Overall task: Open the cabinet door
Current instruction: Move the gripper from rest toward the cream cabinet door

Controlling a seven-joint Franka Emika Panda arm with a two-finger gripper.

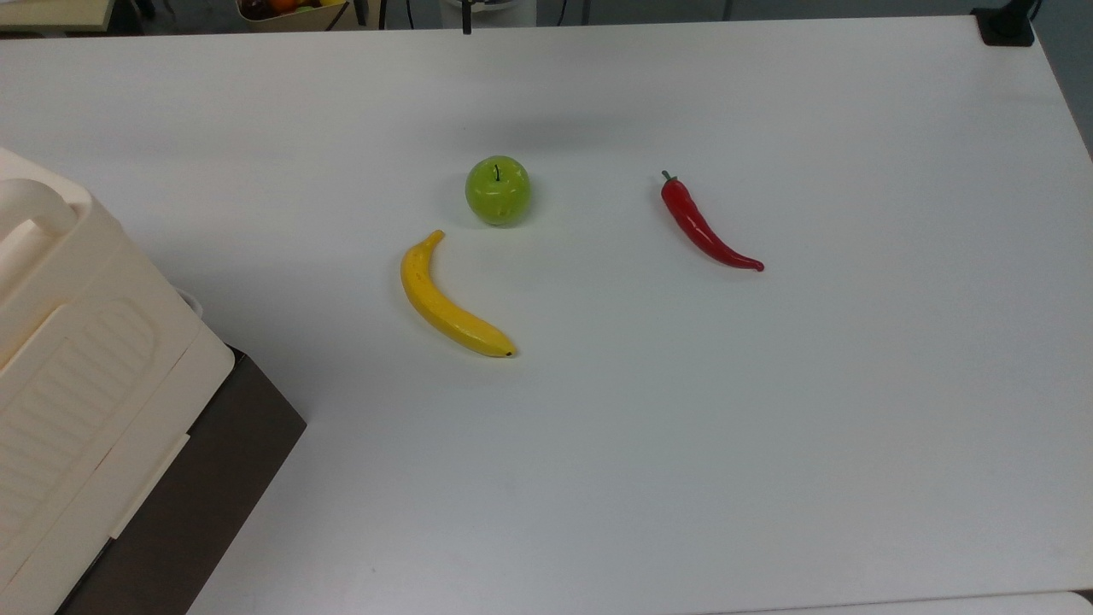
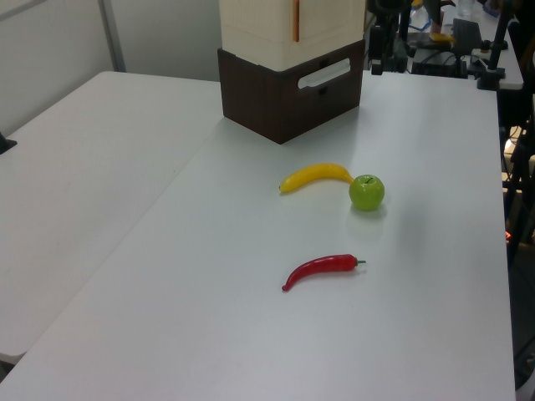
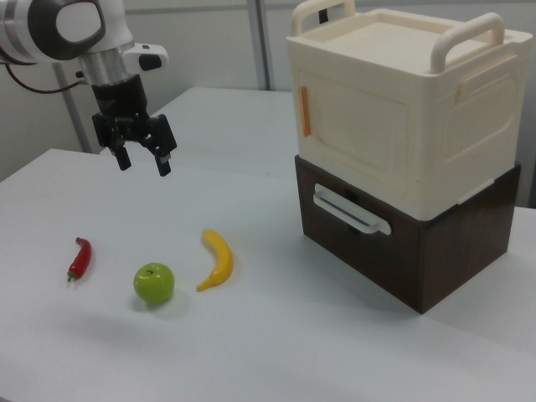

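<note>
Cabinet (image 3: 402, 126) sits at the right view's right on the worktop (image 1: 768, 427): cream upper box on a dark brown base (image 3: 410, 251) with a white handle (image 3: 352, 211). Door (image 3: 347, 134) is the flat cream panel on its front face, flush and shut, with an orange strip (image 3: 305, 111) along the edge nearest the gripper. Gripper (image 3: 144, 161) hangs in the air at the right view's upper left, well apart from the cabinet, fingers spread, holding nothing. Below it on the worktop lie a chili (image 3: 79, 258), an apple (image 3: 154, 283) and a banana (image 3: 217, 259), the banana nearest the cabinet. None touches the door.
</note>
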